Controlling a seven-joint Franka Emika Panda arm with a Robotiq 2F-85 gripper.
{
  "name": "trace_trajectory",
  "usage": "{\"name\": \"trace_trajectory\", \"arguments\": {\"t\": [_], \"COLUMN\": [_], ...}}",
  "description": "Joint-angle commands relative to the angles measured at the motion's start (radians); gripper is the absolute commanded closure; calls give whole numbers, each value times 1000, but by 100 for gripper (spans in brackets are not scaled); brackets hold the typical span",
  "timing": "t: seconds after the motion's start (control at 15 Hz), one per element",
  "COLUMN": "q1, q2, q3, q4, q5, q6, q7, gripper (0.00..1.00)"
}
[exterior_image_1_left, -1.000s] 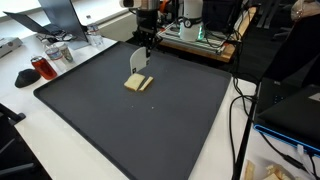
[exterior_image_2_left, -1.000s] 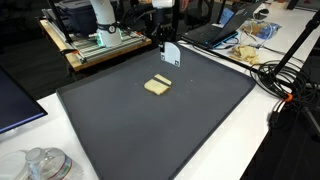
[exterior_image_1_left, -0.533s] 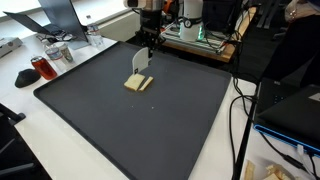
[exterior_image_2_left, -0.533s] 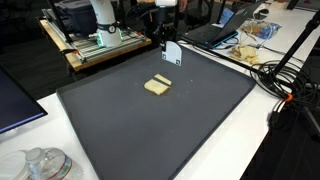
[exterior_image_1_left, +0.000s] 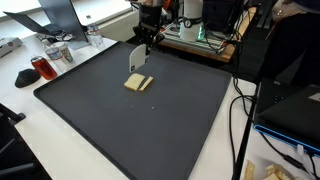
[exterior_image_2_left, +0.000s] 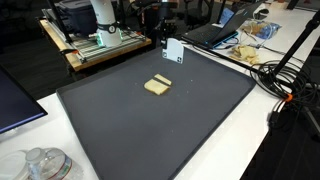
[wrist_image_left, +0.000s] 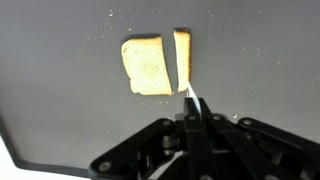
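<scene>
Gripper (exterior_image_1_left: 146, 44) jaws closed on top edge of thin white piece (exterior_image_1_left: 137, 57), which hangs upright above far edge of mat (exterior_image_1_left: 150, 130), near flat slice (exterior_image_1_left: 138, 83). Grip looks thin. If you swing or tilt fast, white piece can slip, land on flat slice or off mat.

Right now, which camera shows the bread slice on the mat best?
The wrist view: the bread slice lies large, seen from above, cut in two. Both exterior views show the bread slice small, at a slant.
</scene>
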Motion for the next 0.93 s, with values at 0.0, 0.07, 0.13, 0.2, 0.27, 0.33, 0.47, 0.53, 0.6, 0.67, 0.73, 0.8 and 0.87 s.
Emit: {"name": "trace_trajectory", "arguments": {"t": [0.0, 0.07, 0.13, 0.2, 0.27, 0.33, 0.47, 0.53, 0.6, 0.67, 0.73, 0.8, 0.87], "q1": [60, 78, 86, 96, 96, 101, 102, 104, 112, 112, 118, 129, 142], "q2": [94, 122, 135, 165, 190, 214, 227, 220, 260, 318, 298, 338, 448], "q3": [-99, -131, -144, -173, -188, -209, -219, -212, -242, -274, -251, -278, -347], "q4": [43, 45, 49, 51, 59, 62, 28, -10, -42, -22, -83, -119, -90], "q5": [29, 52, 74, 107, 149, 188, 254, 270, 325, 382, 377, 426, 511], "q6": [72, 78, 89, 102, 132, 151, 161, 126, 131, 186, 124, 123, 206], "q7": [26, 29, 31, 31, 32, 32, 34, 33, 13, 18, 40, 16, 19], "gripper": [99, 99, 99, 99, 99, 99, 99, 99, 99, 99, 99, 99, 99]}}
